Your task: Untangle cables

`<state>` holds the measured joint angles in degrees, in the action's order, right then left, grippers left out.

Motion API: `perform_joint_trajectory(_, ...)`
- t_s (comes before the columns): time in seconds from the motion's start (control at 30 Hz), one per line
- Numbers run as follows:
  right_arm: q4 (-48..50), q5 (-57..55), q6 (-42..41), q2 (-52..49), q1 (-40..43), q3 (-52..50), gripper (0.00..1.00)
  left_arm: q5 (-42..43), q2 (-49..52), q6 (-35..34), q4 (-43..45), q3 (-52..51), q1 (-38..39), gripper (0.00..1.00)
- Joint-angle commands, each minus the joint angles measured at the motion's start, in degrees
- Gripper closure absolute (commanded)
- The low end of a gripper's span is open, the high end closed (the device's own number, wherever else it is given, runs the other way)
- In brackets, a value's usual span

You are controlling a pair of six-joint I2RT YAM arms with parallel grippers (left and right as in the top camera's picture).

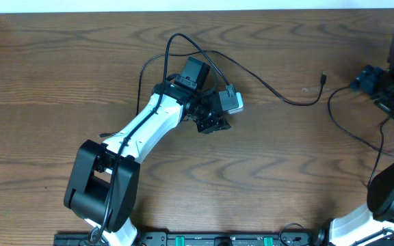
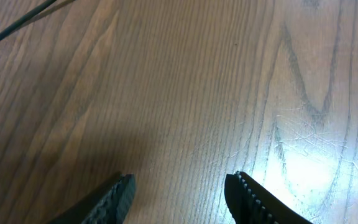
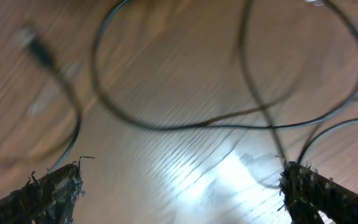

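Note:
One thin black cable (image 1: 269, 89) runs from a loop behind my left arm across the table to a small plug (image 1: 323, 77). A second black cable (image 1: 351, 134) curves along the right side under my right arm. No white cable is in view. My left gripper (image 1: 214, 121) is open and empty over bare wood; its wrist view shows the open jaws (image 2: 179, 186) and a strand of cable (image 2: 17, 22) at the top left. My right gripper (image 1: 361, 82) is open above blurred, crossing black cable loops (image 3: 197, 124) and a plug end (image 3: 39, 53), holding nothing.
The wooden table (image 1: 60, 75) fills the view, with its far edge at the top. The arm bases and a black rail (image 1: 211, 239) line the front edge. My left arm's own thick wire runs along its white links.

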<state>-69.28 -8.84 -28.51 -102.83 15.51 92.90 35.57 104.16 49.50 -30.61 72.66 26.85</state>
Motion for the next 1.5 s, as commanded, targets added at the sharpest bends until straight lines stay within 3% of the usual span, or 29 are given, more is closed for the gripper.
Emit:
perform_joint_trajectory(0.0,-0.6,3.4,8.4,-0.6,-4.5,-1.0,0.01,-2.4,0.5,-0.5,0.2,0.3,0.1,0.48)
perform_joint_trajectory(0.1,-0.1,3.4,11.7,-0.6,-8.7,-2.5,0.01,-10.4,0.5,-0.5,1.6,0.3,0.1,0.54)
perform_joint_trajectory(0.3,0.8,2.6,13.6,0.3,-16.4,-2.8,0.01,-28.1,0.5,-4.8,12.0,0.3,-0.2,0.52)
perform_joint_trajectory(0.5,5.7,1.7,17.7,6.3,-24.2,-2.8,0.01,-29.7,0.5,-8.0,19.6,0.3,-2.4,0.51)
perform_joint_trajectory(0.6,7.7,-0.5,24.5,8.5,-27.7,-2.8,0.01,-29.6,0.5,-15.7,20.6,0.3,-4.3,0.51)
perform_joint_trajectory(0.67,7.6,-9.5,22.0,8.8,-29.2,-2.8,0.01,-29.6,0.5,-22.1,20.5,0.3,-5.4,0.51)
perform_joint_trajectory(0.77,6.0,-18.9,11.4,8.8,-29.4,-3.6,0.01,-29.6,0.5,-27.8,19.2,0.3,-6.6,0.51)
perform_joint_trajectory(0.87,7.5,-15.8,6.5,8.7,-28.6,-6.3,0.01,-29.6,0.5,-27.8,17.8,0.3,-7.2,0.51)
perform_joint_trajectory(0.93,13.3,-10.4,10.7,8.7,-28.5,-9.9,0.01,-29.7,0.5,-27.8,17.7,0.3,-7.4,0.51)
perform_joint_trajectory(1.07,31.0,2.4,28.6,8.2,-28.8,-19.3,0.01,-30.2,0.5,-31.2,18.1,0.3,-8.0,0.51)
perform_joint_trajectory(1.3,46.5,10.2,47.3,4.4,-28.9,-27.8,0.01,-40.3,0.4,-61.7,13.1,0.3,-10.6,0.51)
perform_joint_trajectory(1.47,50.3,10.5,54.1,-1.1,-28.1,-29.2,0.02,-42.7,0.3,-74.0,13.0,0.3,-12.3,0.51)
